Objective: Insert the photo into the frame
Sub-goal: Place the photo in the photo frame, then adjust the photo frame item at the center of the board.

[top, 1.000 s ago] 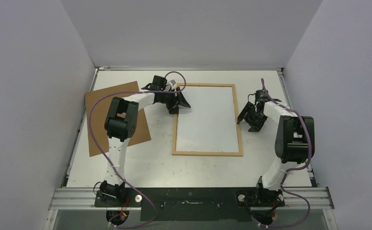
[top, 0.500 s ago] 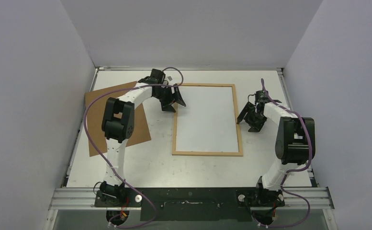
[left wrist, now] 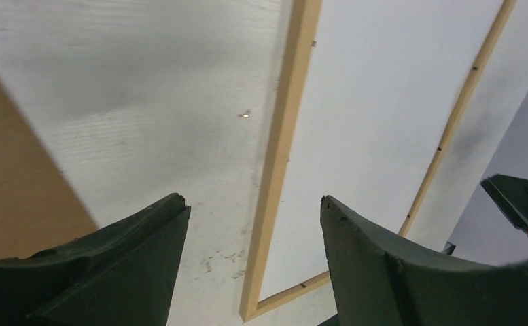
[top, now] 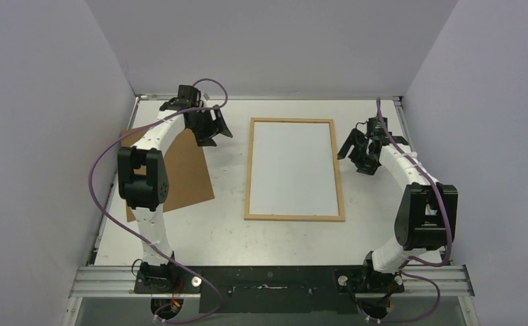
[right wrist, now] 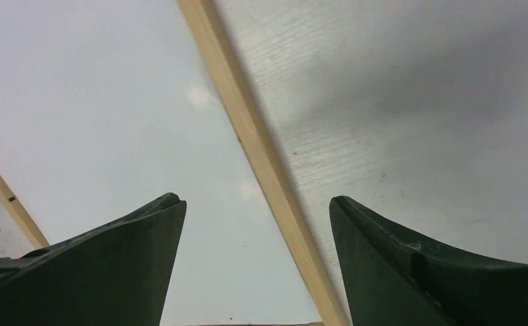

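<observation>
The frame (top: 249, 176) of thin light wood lies flat in the middle of the table. The photo (top: 293, 166) lies inside it, white side up. My left gripper (top: 217, 136) hangs open and empty to the left of the frame's far left corner. In the left wrist view the frame's strip (left wrist: 281, 156) and the white photo (left wrist: 376, 115) show past the left gripper (left wrist: 251, 204). My right gripper (top: 355, 161) stands open and empty just outside the frame's right strip. In the right wrist view the right gripper (right wrist: 254, 200) straddles the frame's strip (right wrist: 261, 156), with the photo (right wrist: 98, 109) on the left.
A brown hardboard panel (top: 186, 176) lies on the table left of the frame, partly under my left arm; its edge (left wrist: 16, 176) shows in the left wrist view. White walls close in the table on three sides.
My left gripper has drawn away from the frame's far left corner, to the left and farther back, and opened. My right gripper has shifted slightly back and opened wider.
</observation>
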